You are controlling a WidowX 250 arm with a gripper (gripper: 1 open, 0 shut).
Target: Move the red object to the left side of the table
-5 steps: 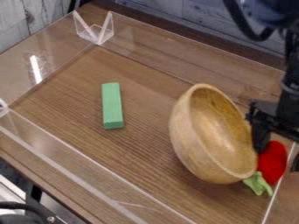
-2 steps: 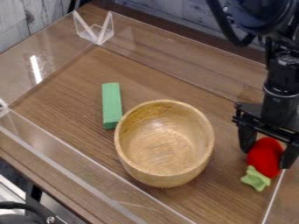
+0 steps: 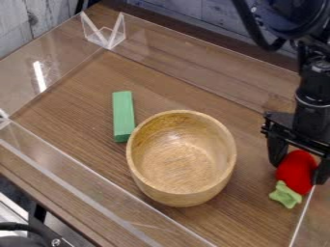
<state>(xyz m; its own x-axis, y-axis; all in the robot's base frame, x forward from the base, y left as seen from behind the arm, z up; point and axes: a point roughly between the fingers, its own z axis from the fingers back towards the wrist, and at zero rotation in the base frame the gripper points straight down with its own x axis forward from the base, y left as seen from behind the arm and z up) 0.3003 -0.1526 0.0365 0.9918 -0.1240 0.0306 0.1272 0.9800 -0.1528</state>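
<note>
The red object [image 3: 296,172], a small toy fruit with a light-green leafy end [image 3: 285,197], lies on the table [image 3: 77,106] at its right edge. My gripper [image 3: 298,166] hangs straight down over it, jaws open, with the dark fingers [image 3: 276,154] straddling the fruit's upper part. Whether the fingers touch the fruit I cannot tell.
A round wooden bowl [image 3: 183,156] sits upright just left of the fruit. A green rectangular block [image 3: 123,116] lies further left. Clear acrylic walls [image 3: 52,58] edge the tabletop, with a clear corner piece [image 3: 103,32] at the back left.
The bowl, tilted up on its side against the gripper a second ago, now rests upright nearer the middle. The gripper has shifted only slightly over the fruit.
</note>
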